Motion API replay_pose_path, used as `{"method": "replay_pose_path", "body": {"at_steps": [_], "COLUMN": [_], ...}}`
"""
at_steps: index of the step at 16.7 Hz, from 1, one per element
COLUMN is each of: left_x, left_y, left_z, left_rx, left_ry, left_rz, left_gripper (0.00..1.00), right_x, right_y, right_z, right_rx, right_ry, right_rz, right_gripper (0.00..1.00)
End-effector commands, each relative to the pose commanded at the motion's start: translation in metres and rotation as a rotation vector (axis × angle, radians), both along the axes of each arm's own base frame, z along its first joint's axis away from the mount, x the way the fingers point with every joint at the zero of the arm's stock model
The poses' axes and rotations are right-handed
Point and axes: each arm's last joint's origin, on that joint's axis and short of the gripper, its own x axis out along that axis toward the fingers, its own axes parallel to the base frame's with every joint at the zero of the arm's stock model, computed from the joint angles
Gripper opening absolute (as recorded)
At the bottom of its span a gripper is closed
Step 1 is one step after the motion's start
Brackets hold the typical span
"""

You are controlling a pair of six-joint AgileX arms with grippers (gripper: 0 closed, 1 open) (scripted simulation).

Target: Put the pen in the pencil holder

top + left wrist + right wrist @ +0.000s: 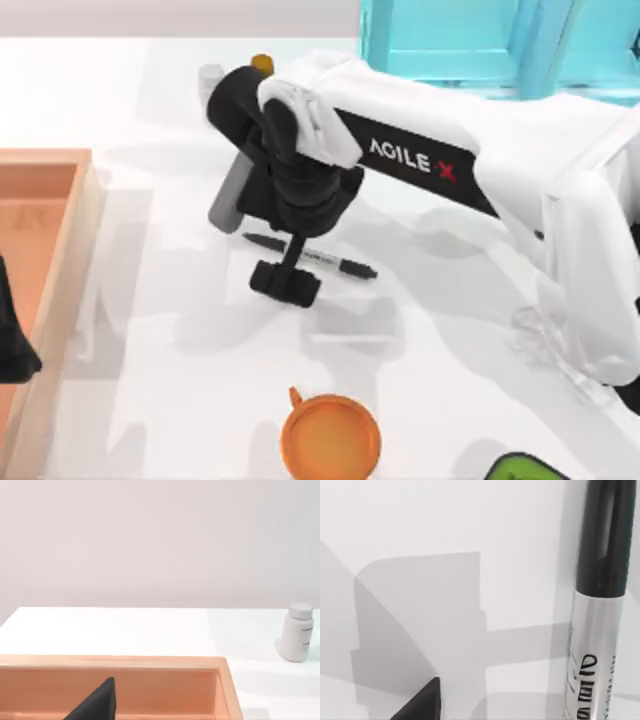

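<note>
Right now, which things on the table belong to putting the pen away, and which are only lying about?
For the job:
- pen, lying flat on the table
- right gripper, low over the pen

Lying about:
- orange cup
- wooden tray
- white bottle
- left gripper, parked over the tray

table (150, 90): white
on it: pen (345, 265), orange cup (330, 438), wooden tray (60, 260), white bottle (297, 639)

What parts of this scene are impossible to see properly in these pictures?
- Pen: in the top view the right gripper covers its middle; the right wrist view cuts off both ends.
- Grey and orange-capped things behind the right arm: mostly covered, top view.
- Green thing: cut by the bottom edge, top view.
- Left gripper: cropped at the left edge, over the wooden tray.
</note>
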Motion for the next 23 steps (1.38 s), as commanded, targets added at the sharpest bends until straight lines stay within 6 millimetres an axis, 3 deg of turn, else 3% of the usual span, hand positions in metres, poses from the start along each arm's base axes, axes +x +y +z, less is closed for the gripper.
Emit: {"method": "replay_pose_path", "body": {"at_steps": [8,16,17,20,23], "left_x": [0.000,0.000,0.000,0.000,0.000], "left_y": [0.000,0.000,0.000,0.000,0.000], "left_z": [0.000,0.000,0.000,0.000,0.000], "left_rx": [0.000,0.000,0.000,0.000,0.000], "left_ry": [0.000,0.000,0.000,0.000,0.000], "left_rz": [0.000,0.000,0.000,0.000,0.000], "left_gripper": [1.00,1.00,1.00,1.00,1.00], "right_x": [0.000,0.000,-0.011,-0.019,-0.046], "right_y": [0.000,0.000,0.004,0.007,0.015], "right_z": [0.000,0.000,0.033,0.049,0.090], "right_rx": [0.000,0.000,0.062,0.072,0.095], "right_ry": [0.000,0.000,0.016,0.007,-0.012], "right_rz": [0.000,0.000,-0.018,-0.019,-0.018], "right_gripper": [0.02,0.00,0.00,0.00,0.00]}}
